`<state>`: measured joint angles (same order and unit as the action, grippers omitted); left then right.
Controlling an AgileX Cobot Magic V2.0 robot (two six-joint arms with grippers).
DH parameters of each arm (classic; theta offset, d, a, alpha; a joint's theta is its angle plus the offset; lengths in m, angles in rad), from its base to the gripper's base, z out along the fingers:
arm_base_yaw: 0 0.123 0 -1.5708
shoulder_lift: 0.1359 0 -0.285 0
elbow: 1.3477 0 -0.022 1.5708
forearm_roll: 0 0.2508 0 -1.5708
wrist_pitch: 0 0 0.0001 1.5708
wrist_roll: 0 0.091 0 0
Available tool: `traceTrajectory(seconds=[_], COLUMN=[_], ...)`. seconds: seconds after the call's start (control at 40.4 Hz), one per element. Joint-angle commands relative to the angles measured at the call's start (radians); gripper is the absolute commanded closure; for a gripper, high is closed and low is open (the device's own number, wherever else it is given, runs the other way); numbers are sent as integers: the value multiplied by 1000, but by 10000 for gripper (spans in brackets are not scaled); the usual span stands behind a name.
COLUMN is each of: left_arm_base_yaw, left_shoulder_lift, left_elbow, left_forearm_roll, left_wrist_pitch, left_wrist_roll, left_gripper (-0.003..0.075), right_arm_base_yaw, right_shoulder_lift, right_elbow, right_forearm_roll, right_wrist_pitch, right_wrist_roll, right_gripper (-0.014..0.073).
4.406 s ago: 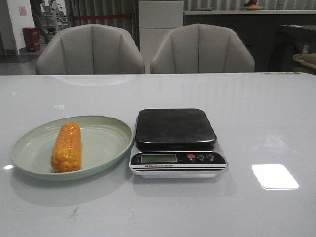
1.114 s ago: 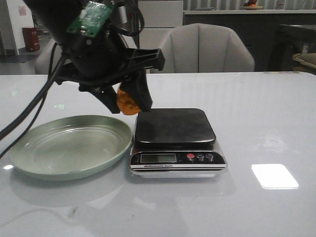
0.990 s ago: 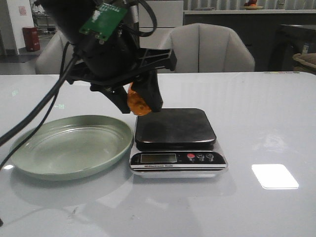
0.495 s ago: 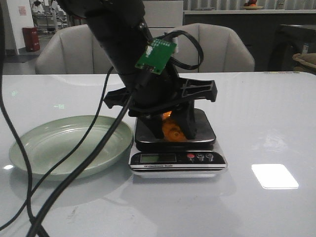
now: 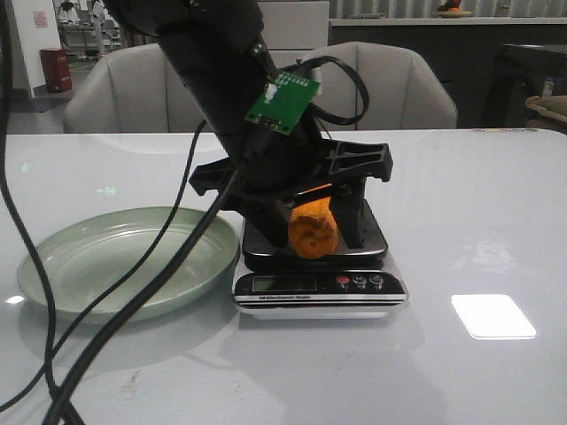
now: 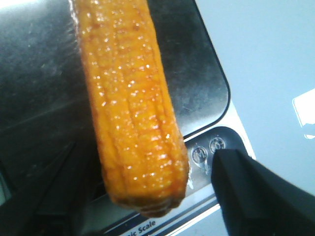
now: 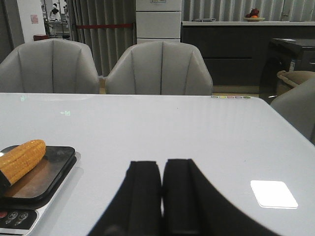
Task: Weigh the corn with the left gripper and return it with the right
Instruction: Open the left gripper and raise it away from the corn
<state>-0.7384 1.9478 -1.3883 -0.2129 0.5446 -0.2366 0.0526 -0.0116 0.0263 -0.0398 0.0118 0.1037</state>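
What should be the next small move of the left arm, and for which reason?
Probably raise the left gripper straight up, away from the scale. The corn already lies on the dark platform, and the fingers stand apart on either side of it, not pressing it, so the arm only blocks an undisturbed reading.

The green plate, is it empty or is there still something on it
Empty. The green plate shows only its bare inside; the corn lies on the scale, between the left end effector's spread fingers.

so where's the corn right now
In the front view the corn lies on the scale platform, between the open fingers of the left hand, just right of the green plate.
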Motion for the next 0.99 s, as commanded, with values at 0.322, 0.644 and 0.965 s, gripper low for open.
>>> traceTrajectory(seconds=[0.322,0.644,0.965], left_arm_base_yaw=[7,52,52], left_shoulder_lift=[-318,-642,-998], left_elbow=[57,325,554], left_forearm_roll=[105,161,236], left_wrist_pitch=[-19,-94,-111], left_wrist_roll=[-5,-5,-5], left_gripper=[267,283,283], right_arm_base_yaw=[-7,-7,-7], right_shoulder_lift=[-18,-18,-18], right_elbow=[4,4,4], right_forearm_roll=[-15,-15,-15], right_wrist_pitch=[-80,-80,-80], right_wrist_roll=[-9,-9,-9], right_gripper=[416,416,416])
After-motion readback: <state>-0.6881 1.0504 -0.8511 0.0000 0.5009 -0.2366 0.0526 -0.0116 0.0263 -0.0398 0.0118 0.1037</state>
